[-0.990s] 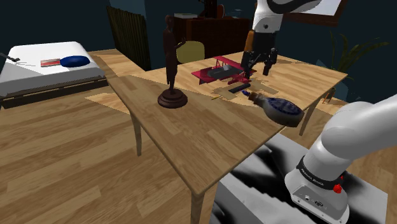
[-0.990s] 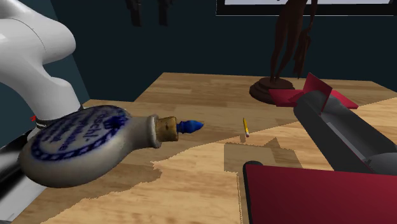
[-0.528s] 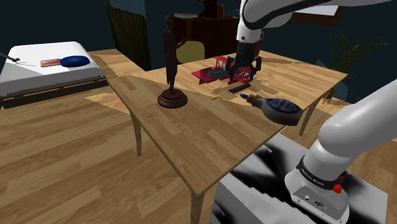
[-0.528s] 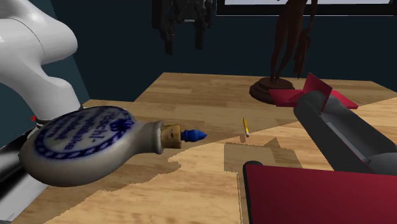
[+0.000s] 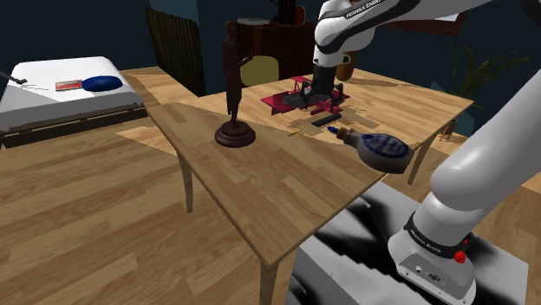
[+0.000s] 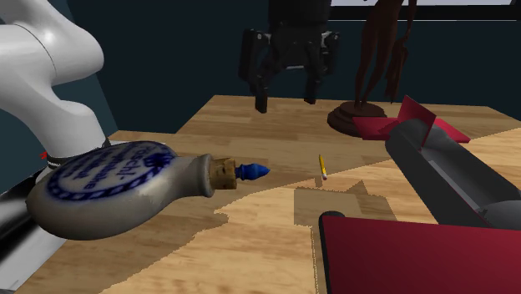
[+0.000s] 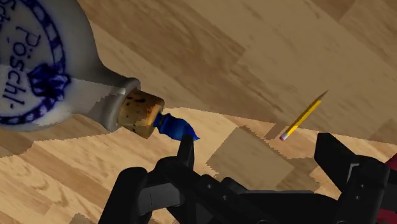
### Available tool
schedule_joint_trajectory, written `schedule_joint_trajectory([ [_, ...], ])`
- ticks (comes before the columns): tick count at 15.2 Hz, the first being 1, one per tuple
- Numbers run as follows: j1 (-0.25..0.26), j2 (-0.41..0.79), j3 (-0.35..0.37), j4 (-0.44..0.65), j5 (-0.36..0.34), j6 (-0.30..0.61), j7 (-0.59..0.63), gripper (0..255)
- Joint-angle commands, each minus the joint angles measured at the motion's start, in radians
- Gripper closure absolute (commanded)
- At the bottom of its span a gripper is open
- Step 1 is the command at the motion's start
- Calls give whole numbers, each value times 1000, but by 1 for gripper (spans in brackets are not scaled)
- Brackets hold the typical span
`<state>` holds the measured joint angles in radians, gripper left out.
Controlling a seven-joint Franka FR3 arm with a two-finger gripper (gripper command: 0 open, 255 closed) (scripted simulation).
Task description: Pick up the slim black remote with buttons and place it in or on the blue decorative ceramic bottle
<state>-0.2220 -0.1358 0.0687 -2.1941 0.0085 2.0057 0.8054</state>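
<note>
Wooden table (image 5: 260, 173) carries it all. The white Franka arm (image 5: 355, 22) has swung in since half a second ago. The grey flask-shaped ceramic bottle with blue pattern and cork (image 6: 108, 188) lies on its side at the table's edge by the stand. The black gripper (image 6: 285, 100) now hangs lower over the table, fingers spread wide, holding nothing. The slim flat remote (image 6: 321, 205), black, lies mid-table by the red toy plane, a little away from a small yellow pencil (image 6: 321, 167).

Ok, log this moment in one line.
end effector: open, empty, above table | bottle: on its side, corked | pencil: on table, apart from bottle | grasp: none yet
</note>
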Motion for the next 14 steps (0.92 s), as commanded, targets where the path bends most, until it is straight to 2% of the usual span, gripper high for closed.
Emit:
schedule_joint_trajectory([
  [1,-19,64,-10,38,-6,31,65,0],
  [14,-117,395,-126,261,-2,169,413,0],
])
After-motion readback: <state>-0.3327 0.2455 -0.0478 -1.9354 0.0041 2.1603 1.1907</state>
